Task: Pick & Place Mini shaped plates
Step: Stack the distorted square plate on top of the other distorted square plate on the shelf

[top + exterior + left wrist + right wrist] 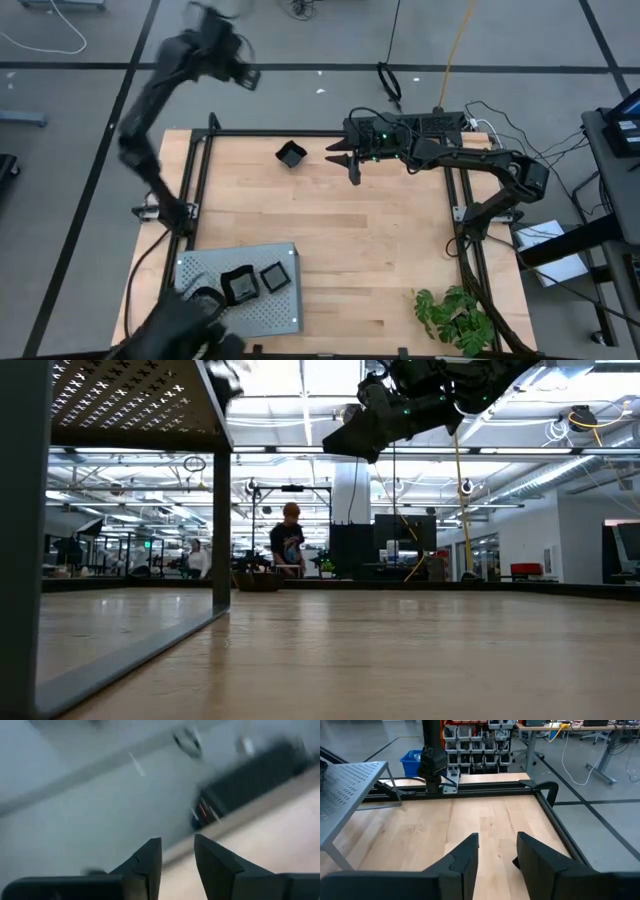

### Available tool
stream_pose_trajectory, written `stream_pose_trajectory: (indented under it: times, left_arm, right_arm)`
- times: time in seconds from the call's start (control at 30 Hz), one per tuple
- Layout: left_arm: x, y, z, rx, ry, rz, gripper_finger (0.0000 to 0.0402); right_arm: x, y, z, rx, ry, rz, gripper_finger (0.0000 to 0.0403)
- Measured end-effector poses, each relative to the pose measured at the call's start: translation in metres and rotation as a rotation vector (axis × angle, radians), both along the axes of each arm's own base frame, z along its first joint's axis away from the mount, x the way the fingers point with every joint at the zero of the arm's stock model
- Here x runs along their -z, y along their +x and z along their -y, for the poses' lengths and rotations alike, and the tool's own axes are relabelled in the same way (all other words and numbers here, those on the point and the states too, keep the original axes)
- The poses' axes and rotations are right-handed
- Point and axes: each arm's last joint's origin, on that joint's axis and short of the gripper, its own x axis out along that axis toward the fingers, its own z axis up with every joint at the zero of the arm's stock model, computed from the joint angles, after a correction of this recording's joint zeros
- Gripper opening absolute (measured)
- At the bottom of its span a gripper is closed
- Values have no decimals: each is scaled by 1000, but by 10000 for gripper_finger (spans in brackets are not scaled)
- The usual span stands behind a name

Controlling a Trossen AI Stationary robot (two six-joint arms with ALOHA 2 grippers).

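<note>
Two glossy black mini shaped plates sit on your grey tray near left, a third lies far beside your empty, parted right gripper; treat them as light, rigid, slippery—pinch a rim—while the left gripper, nothing held, swings beyond the table's far-left corner.

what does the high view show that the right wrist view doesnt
Only the high view: two black plates on the grey tray, a third plate alone on the table near the far edge, a green plant, and the left gripper raised beyond the table's far edge. Only the right wrist view: blue bins and shelving behind the table. Both: the wooden table, the tray, and the right gripper, nothing between its fingers.
</note>
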Motion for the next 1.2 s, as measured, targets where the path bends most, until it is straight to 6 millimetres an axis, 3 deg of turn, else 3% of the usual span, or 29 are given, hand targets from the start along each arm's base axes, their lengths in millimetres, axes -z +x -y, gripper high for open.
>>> stream_pose_trajectory:
  times: [0.17, 0.27, 0.37, 0.53, 1.0, 1.2]
  left_arm:
    - [74, 27, -43, 65, -369, -190, 143]
    - [116, 42, -53, 134, -564, -323, 162]
    - [143, 65, -52, 244, -671, -344, 183]
    - [154, 93, -42, 341, -637, -349, 207]
    - [152, 147, -6, 345, -518, -288, 261]
    - [174, 172, 6, 347, -485, -303, 260]
  right_arm:
    - [0, 0, 0, 0, 0, 0, 125]
    - [0, 0, 0, 0, 1, 0, 125]
    - [0, 0, 0, 0, -1, 0, 125]
    - [0, 0, 0, 0, -1, -1, 126]
    - [1, 0, 0, -6, -23, -8, 126]
    - [2, 0, -1, -11, -16, -19, 126]
